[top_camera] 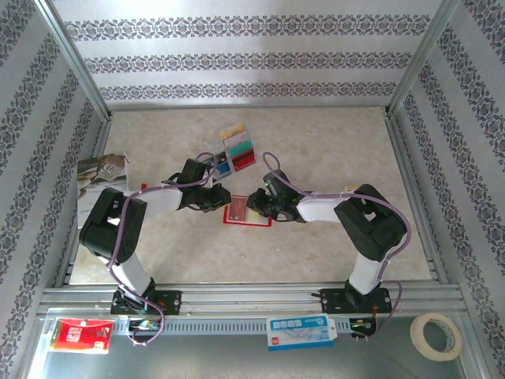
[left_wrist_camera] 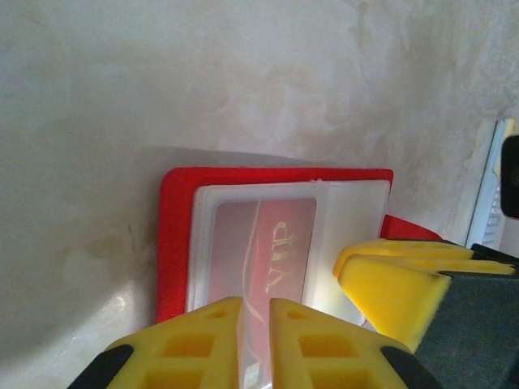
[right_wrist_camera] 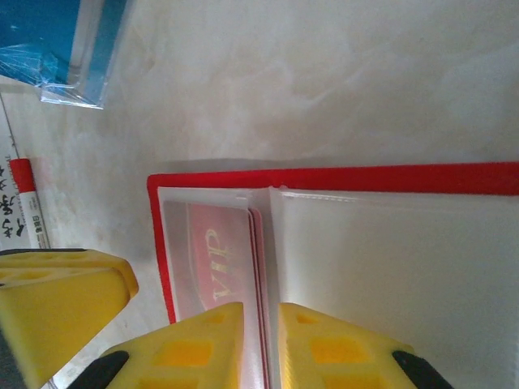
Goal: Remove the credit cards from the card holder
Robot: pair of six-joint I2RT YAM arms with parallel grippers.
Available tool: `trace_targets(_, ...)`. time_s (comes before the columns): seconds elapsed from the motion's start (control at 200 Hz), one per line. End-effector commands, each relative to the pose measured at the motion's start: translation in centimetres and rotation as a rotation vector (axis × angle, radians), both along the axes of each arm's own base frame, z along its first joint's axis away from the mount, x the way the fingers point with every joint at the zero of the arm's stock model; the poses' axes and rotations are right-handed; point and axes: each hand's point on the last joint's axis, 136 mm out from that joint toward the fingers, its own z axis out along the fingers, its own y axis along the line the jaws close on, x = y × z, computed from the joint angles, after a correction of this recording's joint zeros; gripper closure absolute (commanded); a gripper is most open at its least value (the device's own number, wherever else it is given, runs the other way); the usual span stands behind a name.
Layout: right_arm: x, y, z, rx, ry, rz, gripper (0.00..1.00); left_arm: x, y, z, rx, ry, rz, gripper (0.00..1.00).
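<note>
left gripper: yellow fingers drawn in to a narrow slit; the near edge of the clear pocket and the card inside it show through the slit; whether they are pinched cannot be told.
right gripper: yellow fingers nearly together, still part open over the card's edge and the holder's spine.
grippers, relation: facing each other across the holder, one from each side, fingertips close together.
card holder: small red bifold, lying open and flat, pale clear pockets upward, near the middle of the table between the two grippers.
red card: gold "VIP" lettering; seated inside the clear pocket, not yet out.
credit cards: short row of cards in clear plastic sleeves (tan, grey, teal, red, blue) on the table beyond the holder, apart from it.
magazine: printed, at the table's left edge, beside the left arm.
table: pale marbled surface, patterned walls around.
front rail: red-and-white packet at left, blue-and-white packet at centre, tape roll at right.
</note>
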Motion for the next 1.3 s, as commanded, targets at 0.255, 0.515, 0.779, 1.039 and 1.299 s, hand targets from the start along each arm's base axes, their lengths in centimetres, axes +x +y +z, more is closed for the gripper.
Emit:
trace_targets(0.255,0.3,1.1,0.3,0.017,-0.031,0.028,0.83,-0.4,-0.5,-1.1,0.030,0.029,-0.047,0.86)
trace_targets(0.515,0.1,1.2,-0.1,0.017,-0.022,0.042,0.84,-0.6,-0.2,-1.9,0.051,0.048,-0.051,0.86)
trace_targets(0.779,0.1,1.5,-0.3,0.020,-0.017,0.062,0.87,-1.4,0.6,-3.2,0.097,0.074,-0.046,0.89)
trace_targets(1.039,0.0,1.6,-0.5,0.021,-0.016,0.079,0.87,-1.8,1.1,-4.2,0.131,0.100,-0.044,0.90)
trace_targets(1.299,-0.1,1.1,-1.3,-0.008,0.014,0.061,0.87,-2.1,1.7,-4.8,0.174,0.114,-0.040,0.90)
